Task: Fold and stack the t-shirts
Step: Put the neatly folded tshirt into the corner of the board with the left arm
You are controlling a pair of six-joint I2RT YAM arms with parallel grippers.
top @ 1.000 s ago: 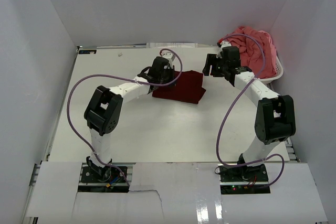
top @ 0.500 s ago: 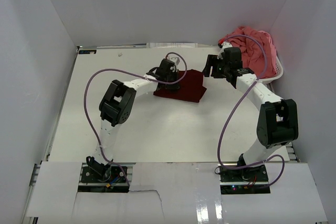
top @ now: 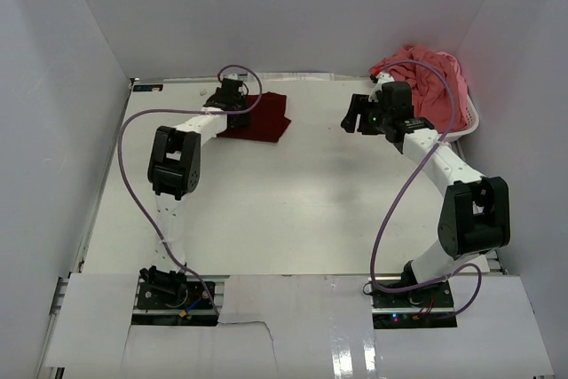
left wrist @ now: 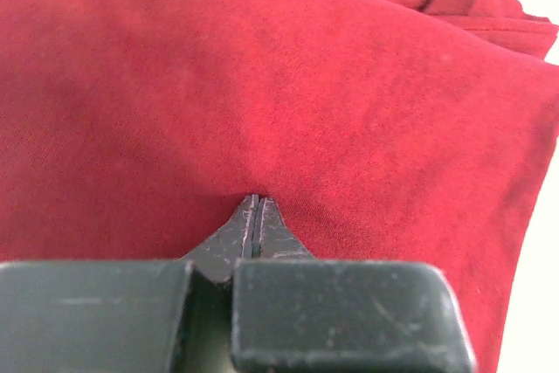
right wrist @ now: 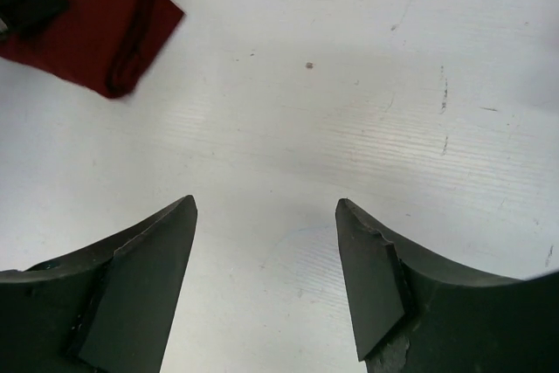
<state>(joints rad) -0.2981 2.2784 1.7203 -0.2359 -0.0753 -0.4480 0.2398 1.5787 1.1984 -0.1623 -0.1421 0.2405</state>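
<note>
Left wrist, closed left tool [left wrist: 254, 205] touching maroon t-shirt [left wrist: 349, 85]

Overhead, two wrist close-ups; maroon shirt [top: 264, 122] shared

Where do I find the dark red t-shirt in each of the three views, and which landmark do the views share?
Top external: the maroon t-shirt lies folded at the far side of the table, left of centre.
Left wrist: the maroon t-shirt fills nearly the whole picture.
Right wrist: the maroon t-shirt sits in the top left corner.
Shared landmark: the white table beneath it.
</note>
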